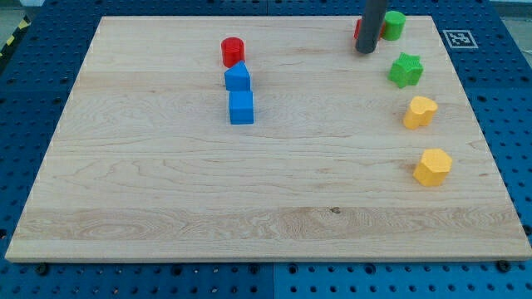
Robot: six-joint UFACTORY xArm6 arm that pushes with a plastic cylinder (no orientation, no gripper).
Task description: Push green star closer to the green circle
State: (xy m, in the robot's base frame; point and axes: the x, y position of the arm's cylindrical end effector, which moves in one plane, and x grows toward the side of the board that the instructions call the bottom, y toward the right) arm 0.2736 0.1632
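Observation:
The green star (406, 70) lies on the wooden board (166, 191) at the view's upper right. The green circle (393, 24) sits above it, near the board's top edge. My tip (366, 51) is the lower end of the dark rod, which comes down from the view's top. The tip is to the left of the green star and a little higher, with a gap between them. It is below and left of the green circle. A red block (358, 30) is mostly hidden behind the rod.
A red cylinder (233, 51) and two blue blocks (238, 78) (241, 108) line up at the upper middle. A yellow heart-like block (420, 111) and a yellow hexagon (432, 167) lie below the star, near the board's right edge.

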